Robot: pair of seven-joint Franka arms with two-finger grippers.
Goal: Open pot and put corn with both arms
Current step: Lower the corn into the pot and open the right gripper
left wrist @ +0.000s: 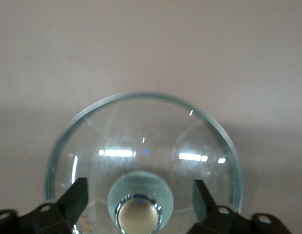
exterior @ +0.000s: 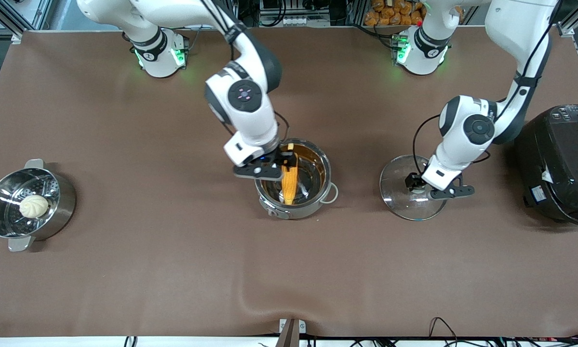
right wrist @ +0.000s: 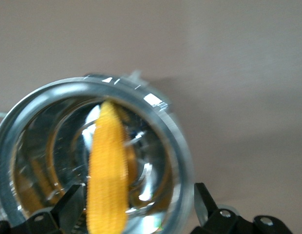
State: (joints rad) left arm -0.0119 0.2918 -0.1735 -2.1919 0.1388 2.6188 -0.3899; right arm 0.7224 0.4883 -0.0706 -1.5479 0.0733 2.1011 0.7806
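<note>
The pot stands open mid-table, and the yellow-orange corn lies slanted in it, one end near the rim. My right gripper hangs over the pot, open. In the right wrist view the corn is close beside one finger, inside the pot's rim, and the gripper holds nothing. The glass lid lies on the table toward the left arm's end. My left gripper is low over its knob, open, with the fingers apart on either side of the knob and clear of it.
A deeper steel steamer pot holding a pale bun stands at the right arm's end. A big black rice cooker stands at the left arm's end, close to the left arm's elbow. The brown mat has a wrinkle near the front edge.
</note>
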